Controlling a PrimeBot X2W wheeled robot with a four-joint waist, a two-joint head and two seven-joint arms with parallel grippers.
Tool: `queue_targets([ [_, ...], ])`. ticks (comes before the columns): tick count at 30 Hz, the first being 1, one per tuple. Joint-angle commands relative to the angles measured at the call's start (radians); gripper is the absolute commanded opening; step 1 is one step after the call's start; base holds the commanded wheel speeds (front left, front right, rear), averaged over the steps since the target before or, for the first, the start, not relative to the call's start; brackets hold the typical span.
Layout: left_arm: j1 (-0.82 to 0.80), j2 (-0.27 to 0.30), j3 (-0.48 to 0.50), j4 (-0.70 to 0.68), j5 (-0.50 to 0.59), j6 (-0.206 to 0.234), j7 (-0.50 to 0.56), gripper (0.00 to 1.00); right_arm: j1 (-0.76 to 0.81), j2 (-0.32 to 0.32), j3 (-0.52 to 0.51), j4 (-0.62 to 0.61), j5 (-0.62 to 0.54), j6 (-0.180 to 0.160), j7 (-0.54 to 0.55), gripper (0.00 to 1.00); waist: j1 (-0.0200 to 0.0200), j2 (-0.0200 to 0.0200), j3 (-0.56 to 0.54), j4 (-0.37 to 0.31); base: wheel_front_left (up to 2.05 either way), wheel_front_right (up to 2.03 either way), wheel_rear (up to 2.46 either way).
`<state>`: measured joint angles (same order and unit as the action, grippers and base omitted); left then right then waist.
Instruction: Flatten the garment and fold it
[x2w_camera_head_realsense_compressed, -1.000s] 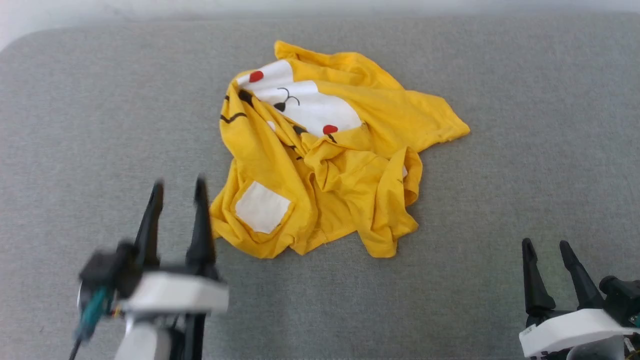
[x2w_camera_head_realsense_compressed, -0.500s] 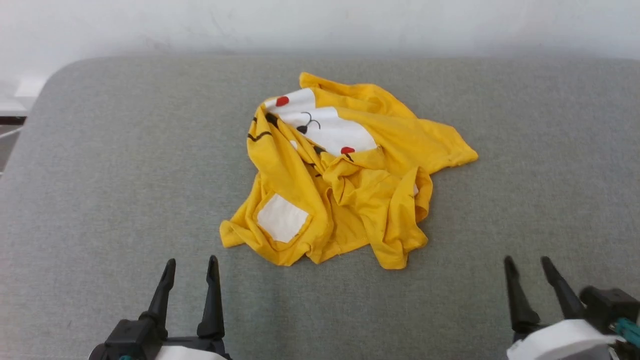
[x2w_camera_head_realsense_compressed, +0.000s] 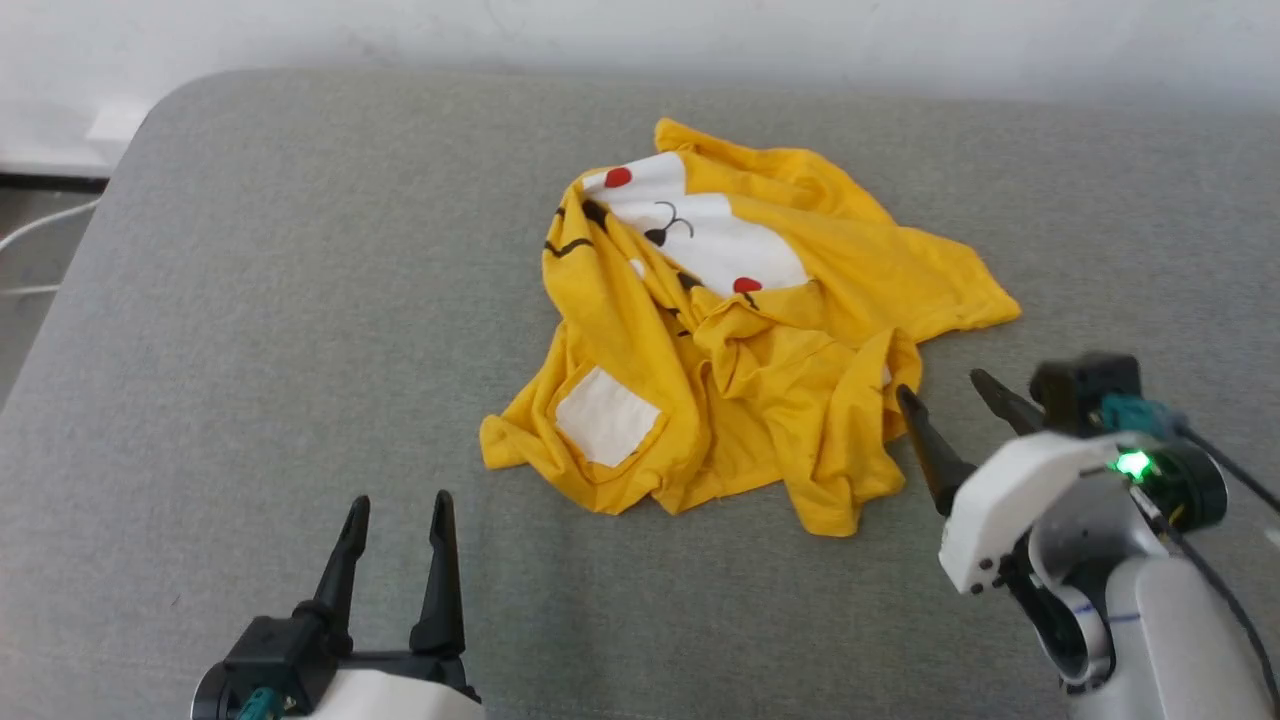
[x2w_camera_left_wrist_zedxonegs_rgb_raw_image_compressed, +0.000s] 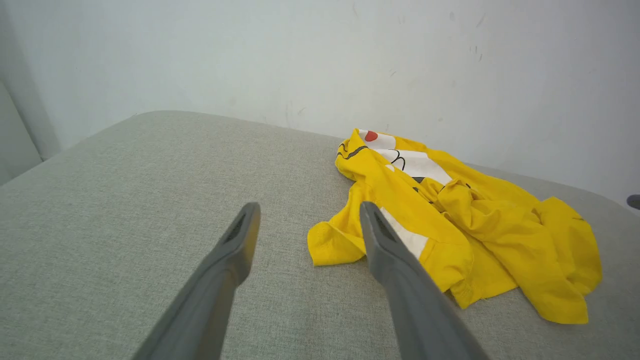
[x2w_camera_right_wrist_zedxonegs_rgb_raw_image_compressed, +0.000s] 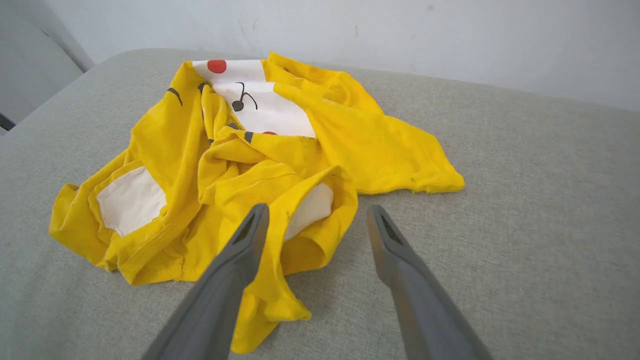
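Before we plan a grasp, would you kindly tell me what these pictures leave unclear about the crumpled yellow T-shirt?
- Bright yellow cotton T-shirt: collar, sleeves and hem cannot be told apart, all views; its own folds bury them.
- Cartoon-face print: lower part tucked under a yellow fold, head view.
- White square patch: partly behind a finger of the left gripper, left wrist view.
- T-shirt's near edge: partly behind a finger of the right gripper, right wrist view.

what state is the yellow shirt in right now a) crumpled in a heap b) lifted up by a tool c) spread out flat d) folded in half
a: the yellow shirt lies bunched and creased on the grey cushion, with the left tool and the right tool both open and holding nothing.
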<state>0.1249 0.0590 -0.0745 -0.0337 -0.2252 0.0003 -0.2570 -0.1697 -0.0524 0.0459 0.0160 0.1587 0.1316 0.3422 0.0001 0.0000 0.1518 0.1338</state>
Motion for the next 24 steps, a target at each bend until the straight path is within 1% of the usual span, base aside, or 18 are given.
queue_targets([
  [1, -0.020, -0.005, -0.001, 0.007, 0.005, -0.009, -0.005, 1.00, -0.032, -0.006, 0.009, 0.009, 0.004, -0.001, 0.042, 1.00, -0.0001, 0.0000, 0.023, 0.026, 0.00, 0.00, 0.00],
  [6, -0.036, -0.007, -0.004, 0.023, 0.002, -0.011, -0.005, 1.00, -0.081, -0.025, 0.044, 0.053, 0.030, -0.001, 0.149, 1.00, -0.0001, 0.0000, 0.031, 0.050, 0.00, 0.00, 0.00],
  [8, -0.040, -0.008, -0.008, 0.029, 0.000, -0.012, -0.005, 1.00, -0.090, -0.022, 0.035, 0.086, 0.040, -0.001, 0.175, 1.00, -0.0001, 0.0000, 0.032, 0.059, 0.00, 0.00, 0.00],
  [12, -0.053, -0.008, -0.018, 0.042, -0.005, -0.015, -0.005, 1.00, -0.108, -0.019, 0.027, 0.160, 0.034, -0.001, 0.184, 1.00, -0.0001, 0.0000, 0.031, 0.077, 0.00, 0.00, 0.00],
  [13, -0.056, -0.008, -0.020, 0.044, -0.006, -0.015, -0.005, 1.00, -0.113, -0.018, 0.028, 0.176, 0.031, -0.001, 0.178, 0.80, -0.0001, 0.0000, 0.030, 0.080, 0.00, 0.00, 0.00],
  [14, -0.059, -0.008, -0.021, 0.046, -0.007, -0.014, -0.005, 1.00, -0.118, -0.016, 0.029, 0.191, 0.029, -0.001, 0.172, 0.37, -0.0001, 0.0000, 0.029, 0.082, 0.00, 0.00, 0.00],
  [15, -0.061, -0.008, -0.022, 0.048, -0.008, -0.013, -0.005, 1.00, -0.124, -0.014, 0.032, 0.203, 0.028, -0.001, 0.165, 0.00, -0.0001, 0.0000, 0.028, 0.083, 0.00, 0.00, 0.00],
  [18, -0.063, -0.009, -0.021, 0.050, -0.010, -0.008, -0.005, 1.00, -0.140, -0.010, 0.041, 0.222, 0.034, -0.001, 0.144, 0.00, -0.0001, 0.0000, 0.023, 0.079, 0.00, 0.00, 0.00],
  [21, -0.058, -0.009, -0.018, 0.050, -0.010, -0.004, -0.005, 1.00, -0.157, -0.008, 0.048, 0.216, 0.043, -0.001, 0.128, 0.00, -0.0001, 0.0000, 0.015, 0.062, 0.00, 0.00, 0.00],
  [24, -0.054, -0.009, -0.017, 0.049, -0.013, 0.000, -0.005, 1.00, -0.172, -0.015, 0.026, 0.192, 0.059, -0.001, 0.130, 0.00, -0.0001, 0.0000, 0.007, 0.040, 0.00, 0.00, 0.00],
])
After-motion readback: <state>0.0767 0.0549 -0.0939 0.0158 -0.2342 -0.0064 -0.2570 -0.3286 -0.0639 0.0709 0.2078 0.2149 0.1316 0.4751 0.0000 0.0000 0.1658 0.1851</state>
